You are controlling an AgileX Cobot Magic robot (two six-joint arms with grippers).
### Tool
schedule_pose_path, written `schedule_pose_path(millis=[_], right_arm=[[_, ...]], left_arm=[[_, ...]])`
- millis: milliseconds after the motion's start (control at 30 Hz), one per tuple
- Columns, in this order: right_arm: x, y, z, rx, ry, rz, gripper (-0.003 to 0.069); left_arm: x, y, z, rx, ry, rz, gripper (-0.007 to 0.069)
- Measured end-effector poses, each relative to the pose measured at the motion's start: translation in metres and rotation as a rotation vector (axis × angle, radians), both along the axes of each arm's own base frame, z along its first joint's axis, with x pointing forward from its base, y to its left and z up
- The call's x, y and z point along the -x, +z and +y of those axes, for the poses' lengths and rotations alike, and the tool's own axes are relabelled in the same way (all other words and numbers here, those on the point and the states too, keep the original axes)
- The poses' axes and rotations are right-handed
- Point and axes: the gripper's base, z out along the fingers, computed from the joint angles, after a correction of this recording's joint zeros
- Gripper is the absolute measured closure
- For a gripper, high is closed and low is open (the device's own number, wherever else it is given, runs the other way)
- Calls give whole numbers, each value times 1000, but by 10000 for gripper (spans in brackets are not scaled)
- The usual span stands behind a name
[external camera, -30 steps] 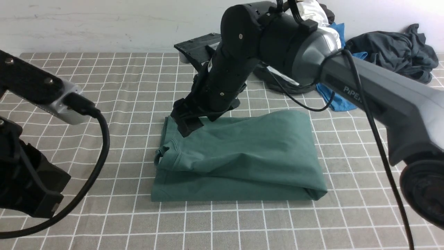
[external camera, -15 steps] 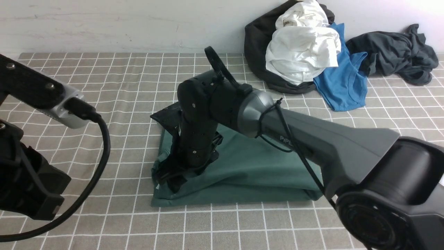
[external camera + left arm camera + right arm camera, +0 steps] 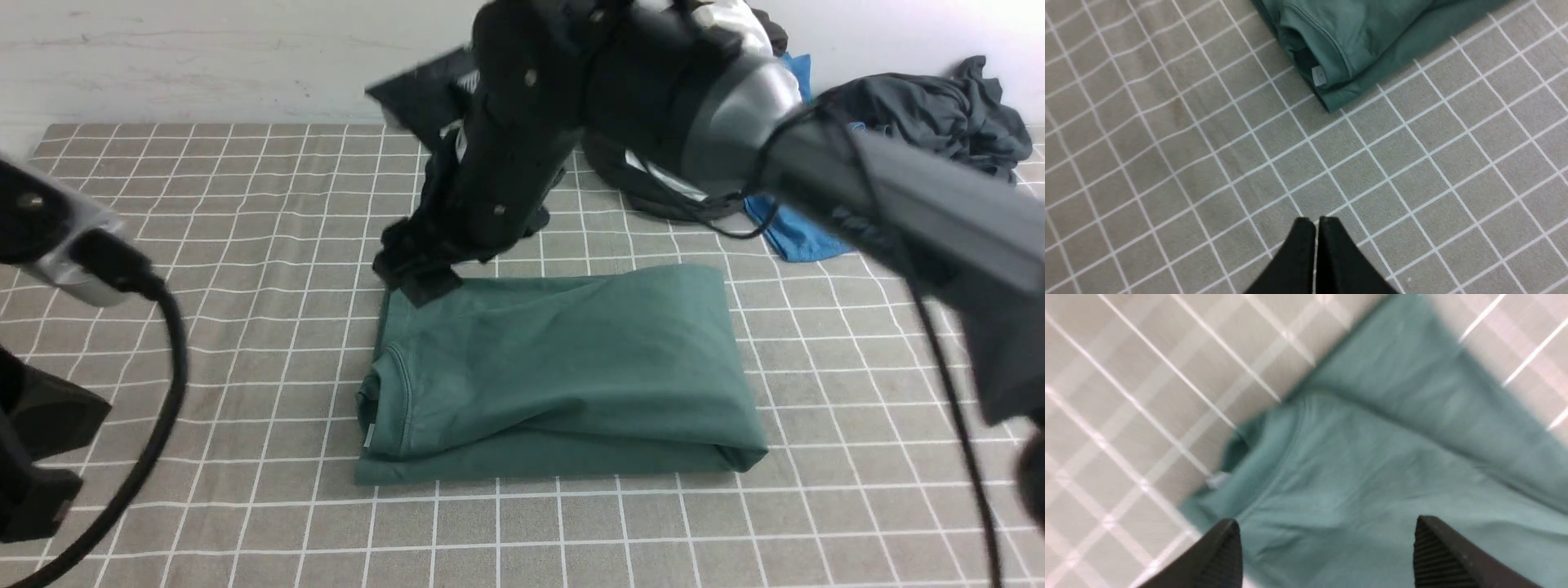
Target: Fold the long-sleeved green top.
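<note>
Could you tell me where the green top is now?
Front view: the green top lies folded mid-table on the checked cloth, the right claw at its far left corner.

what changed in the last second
The right gripper, which pressed on the collar of the top half a second ago, has lifted back to its far left corner, open and empty. The collar now lies flatter. The left arm shifted a little left. The top stays folded in place, the left gripper shut, the clothes pile unmoved.

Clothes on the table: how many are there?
5: green top folded in the middle; at the back right, blue garment, grey garment, black garment and white garment, mostly behind the arm. More may hide.
</note>
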Motion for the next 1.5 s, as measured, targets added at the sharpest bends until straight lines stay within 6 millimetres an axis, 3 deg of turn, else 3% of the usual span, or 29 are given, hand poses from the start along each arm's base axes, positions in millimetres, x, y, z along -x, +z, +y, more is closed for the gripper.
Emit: schedule_pose_path(millis=[100,233,400,500,767,1067,1500], right_arm=[[33,53,-28,-69,31,-54,169],[73,75,-66,-54,57,-69,223],[112,75,-104,-33,62,-49,316],[150,74,-140,-110,51,-128,418],[209,68,-198,-354,20,-387,632],[234,63,-225,-512,8,-581,673],[238,46,-227,-399,25,-453,673]], left_arm=[[32,6,14,-6,61,-92,631],[68,-10,27,4,123,-170,631],[84,-42,31,29,141,-215,631],[94,-63,33,77,144,-320,631],[101,-76,35,134,147,-489,631],[101,-76,35,136,147,-496,631],[101,-76,35,136,147,-496,631]])
